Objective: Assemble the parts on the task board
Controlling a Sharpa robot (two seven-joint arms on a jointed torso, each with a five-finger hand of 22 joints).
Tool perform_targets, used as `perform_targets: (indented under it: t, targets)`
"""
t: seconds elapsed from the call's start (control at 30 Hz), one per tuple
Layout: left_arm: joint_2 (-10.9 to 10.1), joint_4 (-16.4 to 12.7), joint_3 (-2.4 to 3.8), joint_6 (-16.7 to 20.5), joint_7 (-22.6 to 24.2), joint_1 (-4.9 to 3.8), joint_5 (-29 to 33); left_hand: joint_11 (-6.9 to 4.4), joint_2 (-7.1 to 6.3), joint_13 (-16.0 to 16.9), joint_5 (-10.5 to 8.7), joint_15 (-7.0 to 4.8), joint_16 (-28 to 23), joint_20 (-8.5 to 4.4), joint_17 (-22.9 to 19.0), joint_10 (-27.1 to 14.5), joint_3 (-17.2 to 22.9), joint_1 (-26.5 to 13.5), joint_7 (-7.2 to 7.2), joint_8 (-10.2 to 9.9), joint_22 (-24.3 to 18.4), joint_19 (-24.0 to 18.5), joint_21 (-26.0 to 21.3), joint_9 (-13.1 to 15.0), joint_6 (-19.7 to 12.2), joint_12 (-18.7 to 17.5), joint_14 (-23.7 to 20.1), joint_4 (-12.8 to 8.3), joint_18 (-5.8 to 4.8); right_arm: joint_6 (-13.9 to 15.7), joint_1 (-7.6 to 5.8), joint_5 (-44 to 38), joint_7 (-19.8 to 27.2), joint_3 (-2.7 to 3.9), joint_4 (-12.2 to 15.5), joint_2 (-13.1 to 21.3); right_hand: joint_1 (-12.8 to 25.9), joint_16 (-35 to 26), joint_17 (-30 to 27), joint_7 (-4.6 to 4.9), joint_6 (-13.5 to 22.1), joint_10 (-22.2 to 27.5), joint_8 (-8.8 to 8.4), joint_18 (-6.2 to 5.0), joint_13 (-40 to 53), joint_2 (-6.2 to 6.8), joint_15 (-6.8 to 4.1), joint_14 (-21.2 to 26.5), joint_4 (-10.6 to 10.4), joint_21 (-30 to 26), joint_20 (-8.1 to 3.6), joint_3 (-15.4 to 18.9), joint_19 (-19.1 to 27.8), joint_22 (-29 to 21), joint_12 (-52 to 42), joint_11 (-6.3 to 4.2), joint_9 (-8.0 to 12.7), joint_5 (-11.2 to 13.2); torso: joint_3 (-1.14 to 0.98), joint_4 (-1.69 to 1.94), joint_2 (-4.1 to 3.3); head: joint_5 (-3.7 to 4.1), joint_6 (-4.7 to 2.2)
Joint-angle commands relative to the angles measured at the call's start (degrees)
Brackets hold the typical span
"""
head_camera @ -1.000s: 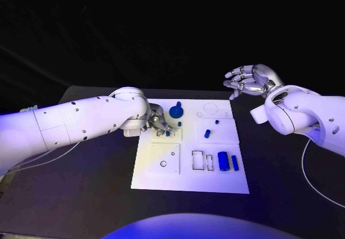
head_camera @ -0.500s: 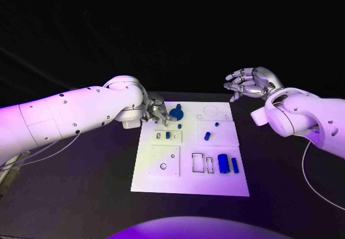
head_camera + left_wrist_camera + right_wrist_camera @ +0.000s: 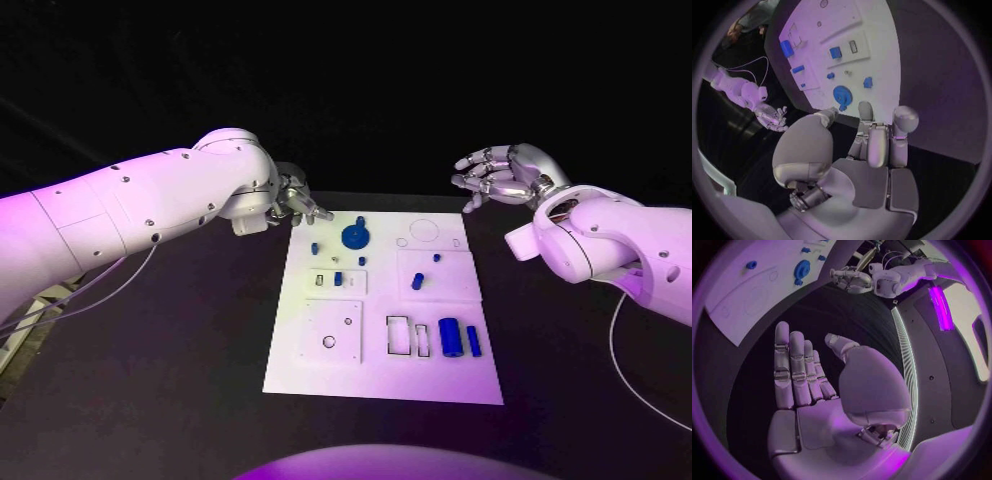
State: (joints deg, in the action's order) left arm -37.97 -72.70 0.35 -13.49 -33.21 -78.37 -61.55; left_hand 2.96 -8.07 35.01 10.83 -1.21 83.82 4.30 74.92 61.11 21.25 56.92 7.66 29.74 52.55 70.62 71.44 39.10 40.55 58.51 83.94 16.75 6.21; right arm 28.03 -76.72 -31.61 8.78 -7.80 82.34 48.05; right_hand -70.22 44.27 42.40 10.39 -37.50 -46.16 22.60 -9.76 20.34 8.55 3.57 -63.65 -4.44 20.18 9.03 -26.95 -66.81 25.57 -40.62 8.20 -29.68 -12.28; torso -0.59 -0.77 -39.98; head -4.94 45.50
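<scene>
The white task board [image 3: 382, 370] lies mid-table. On its far part sit a round blue part [image 3: 355, 236] and several small blue parts, one near the left edge [image 3: 317, 245] and one in a small plate [image 3: 339, 279]. Two blue cylinders [image 3: 450, 337] lie side by side near the right edge. My left hand [image 3: 296, 200] hovers just beyond the board's far left corner, holding nothing, fingers partly curled. My right hand [image 3: 498, 172] hangs in the air past the far right corner, its palm [image 3: 817, 400] bare and fingers apart.
Black table [image 3: 159, 350] spreads around the board on all sides. The board [image 3: 873, 50] has outlined empty slots [image 3: 398, 334] and a round hole [image 3: 329, 341] in its near half. The left hand [image 3: 851, 280] shows across the board [image 3: 736, 295] in the right wrist view.
My left hand has moved off the small parts on the board and drawn back to its far left corner, uncovering them. The right hand has barely moved.
</scene>
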Motion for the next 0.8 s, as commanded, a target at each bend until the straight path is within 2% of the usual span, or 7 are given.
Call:
perform_targets:
  t: [0.03, 0.27, 0.4, 0.6, 0.8]
  targets:
    - [0.8, 1.3, -0.31, -2.9, 2.0, -0.07, -1.5, 0.04, 0.14, 0.0, 0.21, 0.27, -0.2, 0.48, 2.9, -0.2, -0.4, 0.4, -0.12, -0.1, 0.1, 0.1, -0.2, -0.1, 0.3, -0.1, 2.4, 0.0, 0.91, -0.1, 0.01, 0.1, 0.6, 0.02, 0.0, 0.0, 0.6, -0.3, -0.1, 2.36, 0.3, 0.3, 0.44, -0.63, -0.1, -0.02, -0.02, 0.3, 0.0, -0.3, -0.05, 0.3, -0.5, -0.1, -0.3, 0.03, -0.1, 0.3, 0.11, -0.05, -0.07, -0.17, -0.13]
    - [3.1, 5.9, -2.04, -5.6, 2.9, 0.15, -2.3, -0.29, 0.5, 0.3, 0.19, 0.03, 0.2, 0.43, 3.4, 0.3, -1.1, 0.9, -0.55, 0.7, 0.7, 0.6, 0.1, -0.5, 2.2, 0.4, 2.6, 0.0, 0.82, -0.1, 0.02, 0.1, 0.7, 0.02, 0.1, -0.1, 0.6, -0.3, -0.1, 2.36, 0.3, 0.4, 0.46, -0.63, -0.1, -0.04, -0.03, 0.3, 0.0, -0.3, -0.05, 0.3, -0.5, -0.2, -0.3, 0.02, -0.1, 0.3, 0.09, -0.07, -0.05, -0.52, 0.03]
    - [4.1, 7.6, -2.67, -6.2, 3.2, 0.57, -2.4, -0.36, 0.57, 0.5, 0.19, -0.01, 0.2, 0.41, 3.4, 0.4, -1.2, 0.9, -0.62, 0.8, 0.9, 0.7, 0.2, -0.6, 2.5, 0.5, 2.6, 0.0, 0.8, -0.1, 0.03, 0.1, 0.7, 0.02, 0.2, -0.1, 0.6, -0.3, -0.1, 2.36, 0.3, 0.4, 0.46, -0.63, -0.1, -0.04, -0.03, 0.3, 0.0, -0.3, -0.05, 0.3, -0.5, -0.2, -0.3, 0.02, -0.1, 0.3, 0.13, -0.18, -0.1, -0.71, 0.11]
    - [4.9, 8.8, -3.19, -6.8, 3.1, 1.03, -2.4, -0.52, 0.9, 1.0, 0.24, -0.16, 0.4, 0.34, 3.8, 0.9, -1.5, 1.2, -0.8, 1.2, 1.4, 1.0, 0.4, -0.8, 3.3, 1.0, 2.8, 0.0, 0.7, -0.1, 0.04, 0.1, 0.8, 0.02, 0.2, -0.1, 0.6, -0.3, -0.1, 2.36, 0.3, 0.4, 0.46, -0.63, -0.1, -0.04, -0.03, 0.3, 0.0, -0.3, -0.05, 0.3, -0.5, -0.2, -0.3, 0.02, -0.1, 0.3, 0.03, -0.24, -0.01, -0.64, 0.37]
    - [5.0, 9.0, -3.35, -7.1, 3.3, 1.17, -1.8, -0.73, 1.3, 1.7, 0.37, -0.33, 0.8, 0.24, 4.4, 1.6, -1.8, 1.6, -1.01, 1.8, 2.2, 1.5, 0.9, -0.9, 4.4, 1.6, 3.0, 0.0, 0.55, 0.0, 0.06, 0.1, 0.8, 0.02, 0.2, -0.2, 0.5, -0.3, -0.1, 2.35, 0.4, 0.4, 0.52, -0.64, -0.2, -0.07, -0.04, 0.3, 0.1, -0.4, -0.05, 0.3, -0.6, -0.2, -0.3, 0.02, -0.1, 0.2, -0.05, -0.04, 0.06, -0.52, 0.42]
